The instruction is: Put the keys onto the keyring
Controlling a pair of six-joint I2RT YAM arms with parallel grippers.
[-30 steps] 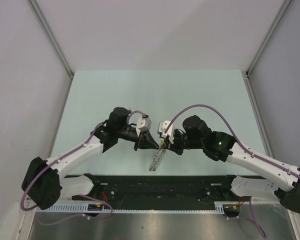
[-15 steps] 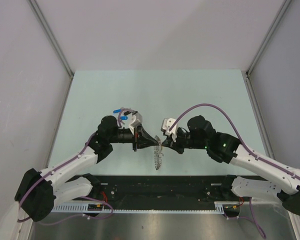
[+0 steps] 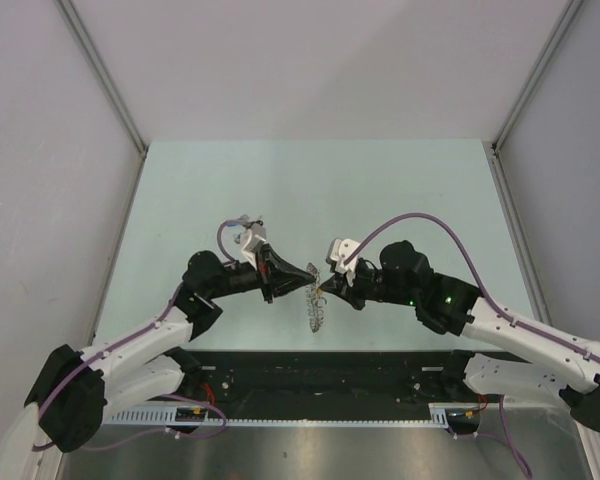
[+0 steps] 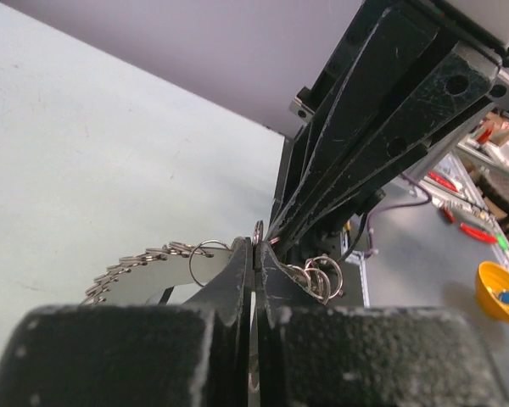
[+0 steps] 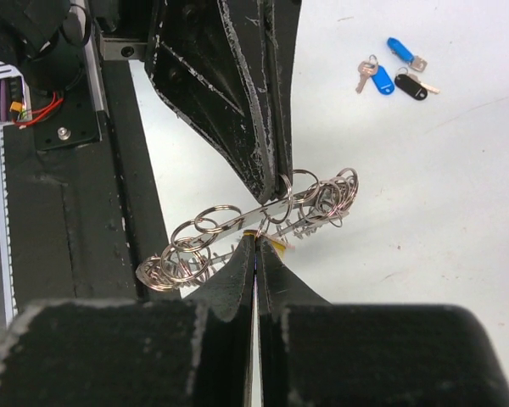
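Observation:
The keyring [image 3: 317, 306] is a limp silvery loop fringed with many small rings, hanging between the two gripper tips above the table's near middle. My left gripper [image 3: 310, 281] is shut on its upper edge; in the left wrist view the jaws [image 4: 256, 253] pinch the metal band [image 4: 153, 264]. My right gripper [image 3: 324, 290] meets it from the right, shut on a key with a yellow head [image 5: 277, 244] held against the keyring [image 5: 237, 222]. Two blue keys [image 5: 380, 79] and a black one [image 5: 410, 86] lie together on the table.
The pale green table [image 3: 380, 190] stands between grey side walls. A black rail [image 3: 320, 370] with both arm bases runs along the near edge, just below the hanging ring. The left gripper's fingers [image 5: 237, 102] fill the upper middle of the right wrist view.
The left arm has risen and its wrist has turned; the right arm has followed. The tips have stayed together and the keyring hangs a little higher.

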